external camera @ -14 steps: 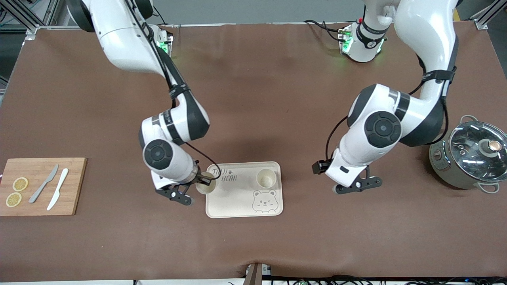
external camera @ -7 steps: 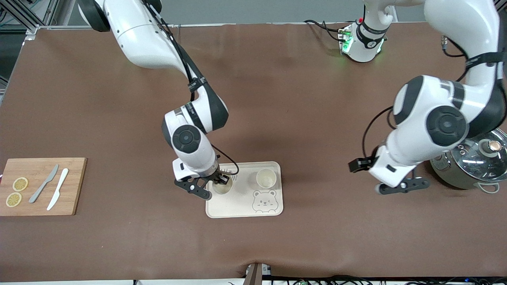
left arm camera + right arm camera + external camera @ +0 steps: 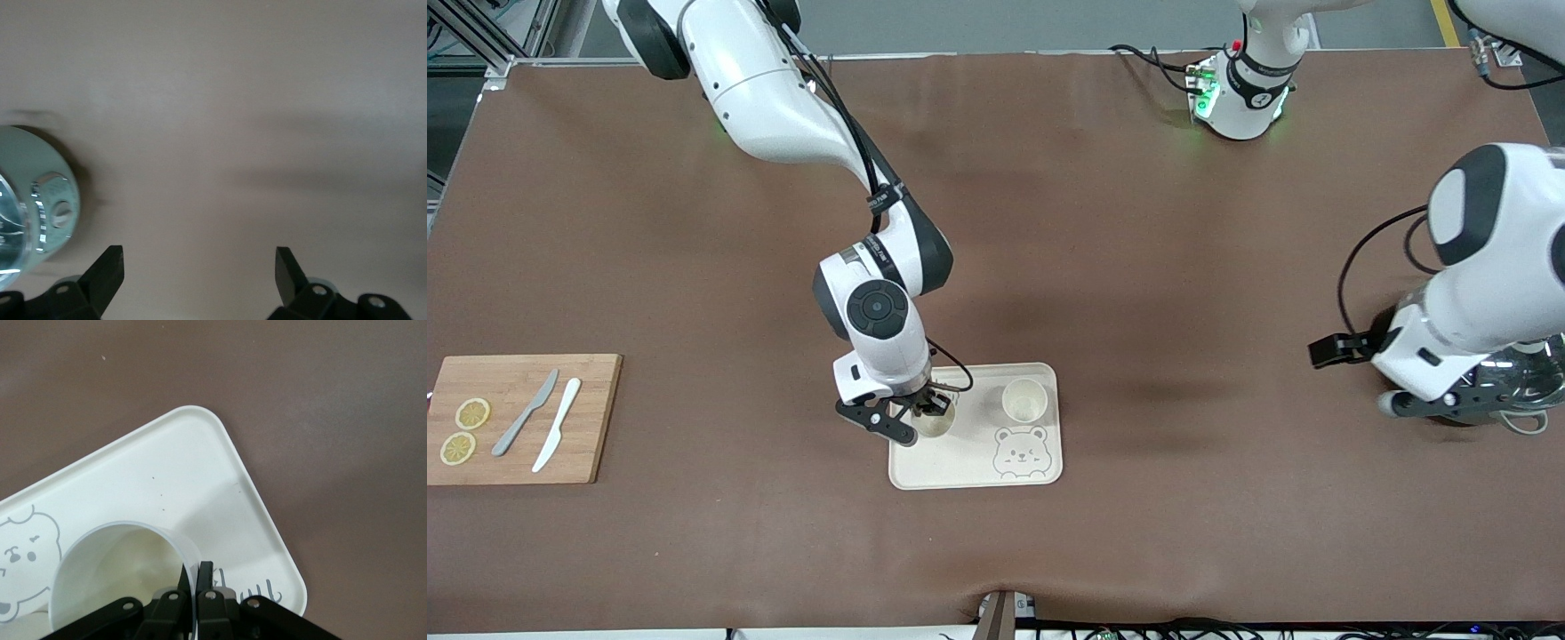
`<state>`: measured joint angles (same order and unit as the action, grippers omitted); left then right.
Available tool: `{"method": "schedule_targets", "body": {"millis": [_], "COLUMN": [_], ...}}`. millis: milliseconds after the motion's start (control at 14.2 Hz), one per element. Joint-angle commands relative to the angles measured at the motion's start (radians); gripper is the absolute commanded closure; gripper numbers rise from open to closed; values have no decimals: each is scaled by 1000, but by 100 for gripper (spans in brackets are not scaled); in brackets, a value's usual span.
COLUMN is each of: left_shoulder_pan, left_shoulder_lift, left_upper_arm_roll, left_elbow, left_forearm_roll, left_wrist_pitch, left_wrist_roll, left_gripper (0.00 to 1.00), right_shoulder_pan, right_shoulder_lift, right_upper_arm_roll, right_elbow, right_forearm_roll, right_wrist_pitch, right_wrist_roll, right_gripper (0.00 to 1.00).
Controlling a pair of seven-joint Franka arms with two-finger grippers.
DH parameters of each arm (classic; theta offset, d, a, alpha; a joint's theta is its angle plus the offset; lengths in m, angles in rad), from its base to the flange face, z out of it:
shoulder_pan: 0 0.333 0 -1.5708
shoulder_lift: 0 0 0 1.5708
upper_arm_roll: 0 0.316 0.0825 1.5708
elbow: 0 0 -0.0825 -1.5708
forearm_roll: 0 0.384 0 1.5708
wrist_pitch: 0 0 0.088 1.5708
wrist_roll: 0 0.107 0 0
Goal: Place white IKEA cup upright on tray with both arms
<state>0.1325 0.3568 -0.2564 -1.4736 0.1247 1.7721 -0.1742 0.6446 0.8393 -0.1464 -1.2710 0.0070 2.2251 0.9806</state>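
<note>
Here, right gripper (image 3: 193, 583) pinching cup (image 3: 110, 577) rim over "TAIJI BEAR" tray (image 3: 207, 463).

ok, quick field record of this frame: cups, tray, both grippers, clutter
tray: mid-table
held cup: upright over tray, rim pinched by right gripper
second cup: upright on tray, toward left arm's end
left gripper: open, empty, beside pot
cutting board: right arm's end, two knives, two lemon slices

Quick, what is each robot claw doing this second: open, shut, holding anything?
Right tool: shut on the rim of a white round cup, over the cream rectangular tray.
Left tool: open, holding nothing.
</note>
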Motion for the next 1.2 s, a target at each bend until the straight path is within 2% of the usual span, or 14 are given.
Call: {"method": "schedule_targets", "body": {"millis": [0,211,423,704,845,986,1056,1127], "left_shoulder_pan": [39,58,44,39,-52,-213,-252,-258], "left_shoulder_lift": [-35,-33,-21,-32,-36,-35,-35,-35], "left_upper_arm_roll": [-7,-4,-4,-6,50,216,259,264], "left_elbow": [-36,-10,65,87,111,153,154,156], "left_forearm_roll": [-13,-2,-2,1,1,0,-10,-11], "left_wrist_pitch": [6,6,6,-11,-81,-140,-145,-143], "left_wrist_roll": [76,160,168,166,166,166,166,170], "left_gripper": [0,0,0,0,0,0,0,0], "right_shoulder_pan": [18,24,26,26,21,15,10,6], "right_shoulder_lift": [3,21,26,30,32,30,30,30], "right_upper_arm_roll": [-9,-9,-9,-9,-7,-7,-7,-7], "right_elbow": [-27,-30,-28,-28,-28,-27,-27,-27], "right_forearm_roll": [-55,-55,-55,-55,-49,-42,-39,-39], "right_wrist_pitch": [39,67,74,79,79,76,76,77], "right_wrist_roll": [58,75,76,76,76,76,82,90], "right_gripper": [100,100,100,100,99,81,69,49]}}
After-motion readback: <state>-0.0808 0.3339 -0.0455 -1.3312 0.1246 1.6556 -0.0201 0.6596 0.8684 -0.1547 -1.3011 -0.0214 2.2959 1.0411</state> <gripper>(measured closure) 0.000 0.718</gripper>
